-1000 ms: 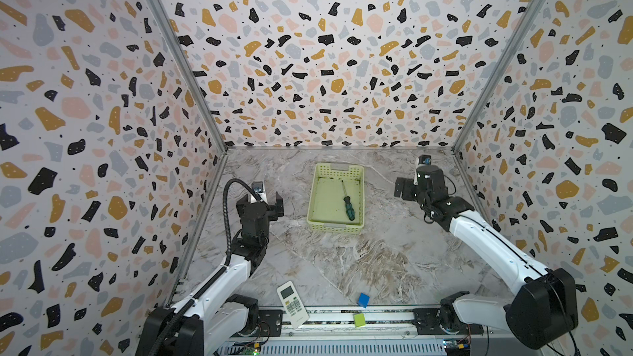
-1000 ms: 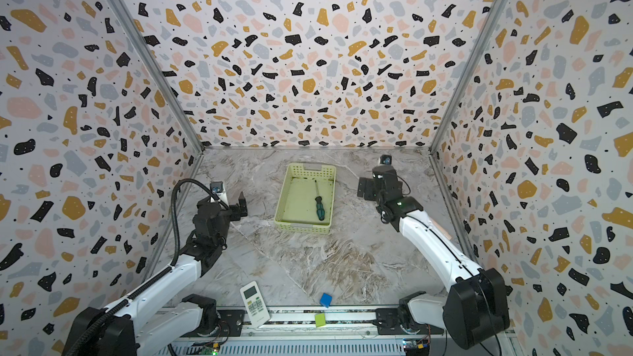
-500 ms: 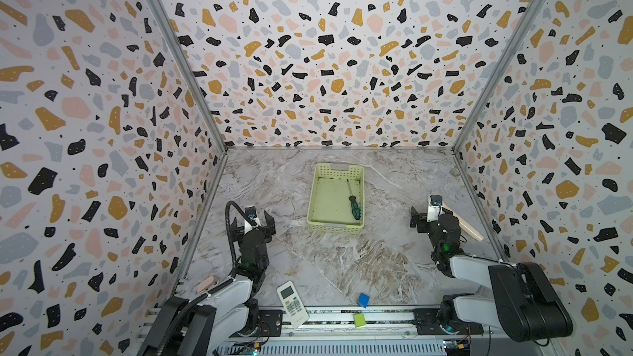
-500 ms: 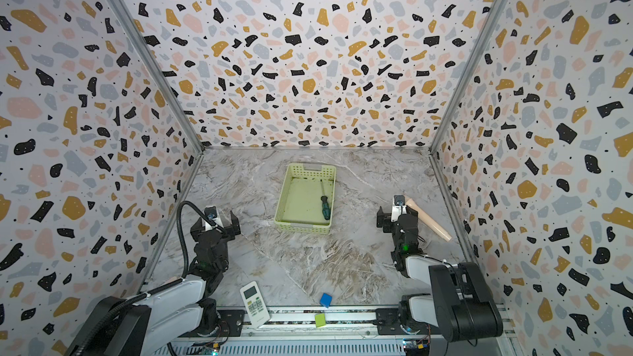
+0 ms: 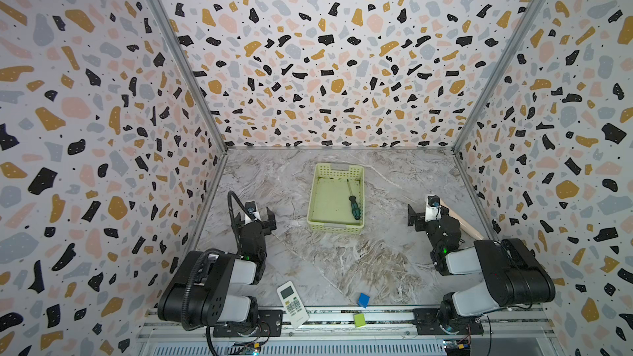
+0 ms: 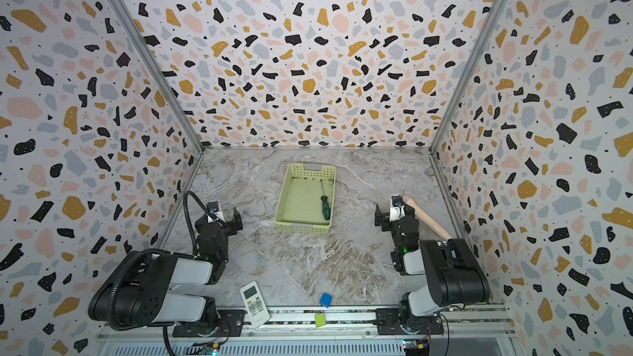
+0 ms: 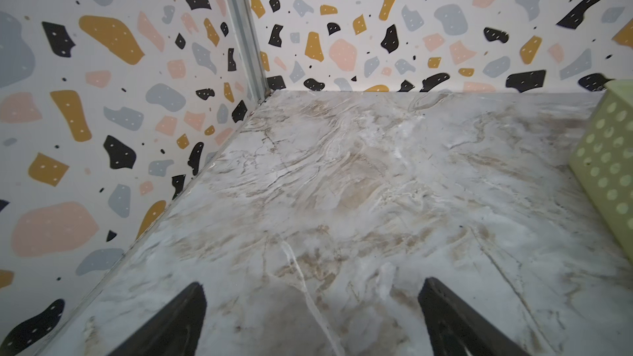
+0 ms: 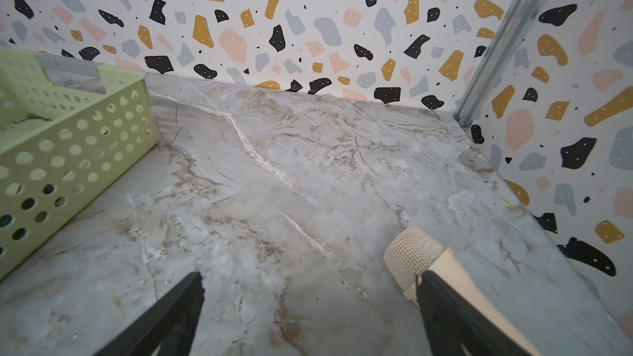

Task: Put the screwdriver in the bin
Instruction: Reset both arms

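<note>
Now, screwdriver: the small screwdriver [image 5: 353, 204] with a green and black handle and a thin dark metal stick lies flat inside the bin, by the bin's right wall; its handle points to the near end.
Bin: the pale yellow-green plastic basket [image 5: 335, 228] with little holes in its sides and grey handle patches sits on the table in the middle, a bit toward the back wall.
Table: the grey and brown marble-look top [image 5: 342, 261] is under everything.
Left gripper: the black left gripper [image 5: 262, 219] is to the left of the bin, well apart from it; its jaws are spread wide and nothing is between them.
Right gripper: the black right gripper [image 5: 424, 215] is to the right of the bin, well apart from it; its jaws are spread wide and hold nothing.
Microphone: a cream microphone with a mesh head [image 8: 412, 255] lies on the table just beside one finger [image 8: 455, 320] of the right gripper; touching or not, I cannot tell.
Remote: a white remote control [image 5: 292, 304] lies at the near edge.
Blocks: a small blue block [image 5: 363, 300] and a small green block [image 5: 359, 320] sit near the front rail.
</note>
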